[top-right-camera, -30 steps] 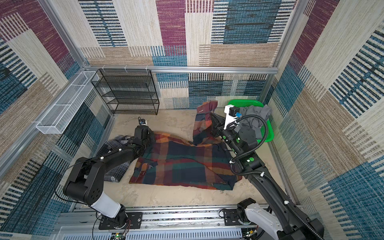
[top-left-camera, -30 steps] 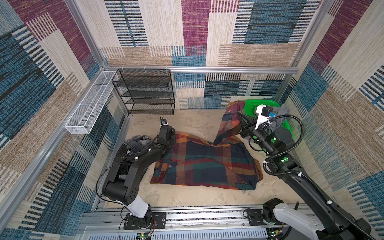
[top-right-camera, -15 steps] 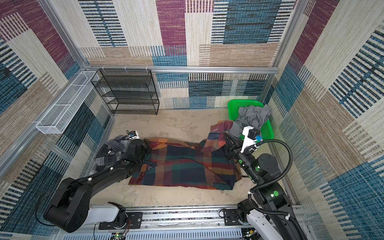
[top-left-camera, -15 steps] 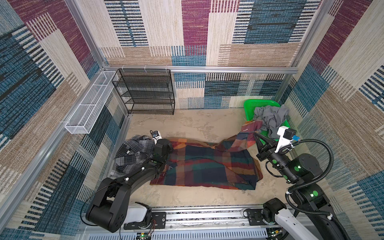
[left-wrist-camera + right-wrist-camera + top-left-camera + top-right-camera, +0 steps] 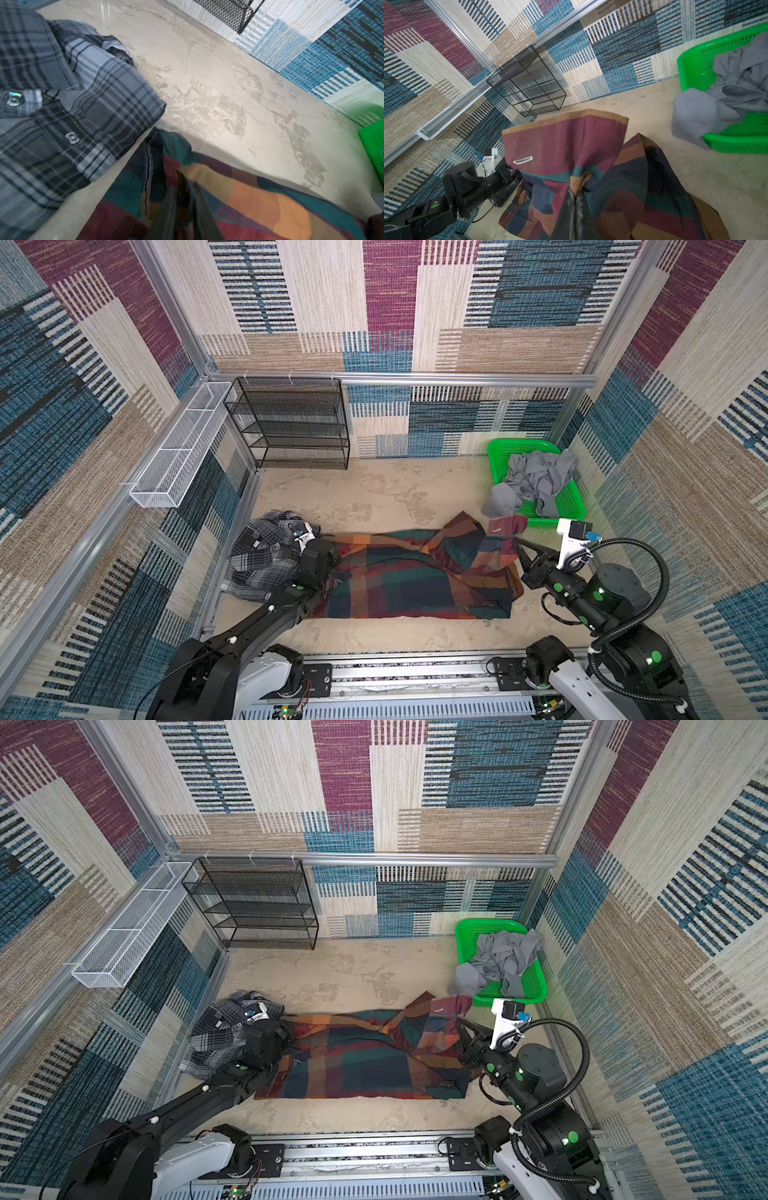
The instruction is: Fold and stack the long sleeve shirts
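Shirt shift: since a second ago, the large plaid shirt (image 5: 415,585) is lying narrower, its far edge brought down from a raised drape, and both arms are sitting lower and closer to their bases.
Large plaid shirt: it is lying across the middle of the tabletop (image 5: 374,497) between the two arms, with its far part rumpled and doubled over and one cuff end standing up at the right.
Grey plaid shirt (image 5: 266,560): it is lying in a loosely folded bundle, touching the large shirt's left end.
Progress: by my reading, a first lengthwise fold is only roughly forming. The sleeves, further folds and the stacking are all still waiting.
Right end effector (image 5: 576,197): it is clamping fully closed on the raised cuff end.
Left end effector (image 5: 185,187): it is resting on the shirt's left edge, and its jaws are slightly parted and opening.
Arm pose: the left arm is stretching low and forward, while the right arm is folding back with its wrist aiming towards the shirt.
Beyond: a green basket (image 5: 519,442) is holding grey cloth (image 5: 536,477) at the far right.
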`<state>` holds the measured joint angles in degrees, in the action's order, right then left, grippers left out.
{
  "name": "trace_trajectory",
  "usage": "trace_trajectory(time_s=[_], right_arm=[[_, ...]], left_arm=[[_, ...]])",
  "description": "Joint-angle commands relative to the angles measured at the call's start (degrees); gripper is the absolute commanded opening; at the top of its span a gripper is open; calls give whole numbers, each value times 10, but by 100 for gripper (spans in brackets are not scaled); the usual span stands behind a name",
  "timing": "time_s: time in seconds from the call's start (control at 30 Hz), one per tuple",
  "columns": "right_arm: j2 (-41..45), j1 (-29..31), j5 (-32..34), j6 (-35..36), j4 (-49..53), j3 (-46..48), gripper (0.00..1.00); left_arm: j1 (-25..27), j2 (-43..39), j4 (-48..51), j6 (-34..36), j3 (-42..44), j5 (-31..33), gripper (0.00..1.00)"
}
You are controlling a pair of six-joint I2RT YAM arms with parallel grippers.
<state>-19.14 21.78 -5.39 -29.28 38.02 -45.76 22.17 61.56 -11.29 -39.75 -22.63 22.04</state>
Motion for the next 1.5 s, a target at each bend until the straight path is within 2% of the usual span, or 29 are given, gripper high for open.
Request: trace_trajectory(time_s=[0.0,0.1,0.17,0.3,0.37,0.4,0.5,0.67,0.8,1.03,1.1,1.2,1.37,1.47], right_arm=[[22,0,21,-54,59,2,0],[39,1,20,-82,81,-4,0],[51,1,0,-109,92,-1,0],[74,1,-22,-144,119,2,0],[76,0,-8,-141,143,-12,0],[76,0,-3,-137,150,-17,0],[70,1,-12,-125,156,-12,0],[92,0,-44,-131,122,29,0],[91,0,-51,-117,107,32,0],[95,0,-69,-101,84,44,0],[96,0,-70,-98,80,46,0],[100,1,-69,-95,79,46,0],[105,1,-72,-90,72,50,0],[110,0,-75,-91,63,52,0]], left_arm=[[1,-33,49,-29,3,-10,39],[1,-90,91,-36,4,-2,48],[1,-140,137,-41,-4,13,61],[1,-213,217,-41,-27,31,68],[0,-231,241,-34,-41,36,78],[1,-230,244,-29,-45,37,80],[0,-182,258,-24,-71,7,83],[0,-45,305,-57,-122,-47,84],[-2,-4,312,-89,-131,-74,84],[-11,71,314,-104,-158,-105,83],[-19,86,310,-114,-158,-116,80],[-25,95,288,-119,-152,-133,68],[-30,105,269,-109,-169,-137,32],[-39,120,261,-91,-187,-151,7]])
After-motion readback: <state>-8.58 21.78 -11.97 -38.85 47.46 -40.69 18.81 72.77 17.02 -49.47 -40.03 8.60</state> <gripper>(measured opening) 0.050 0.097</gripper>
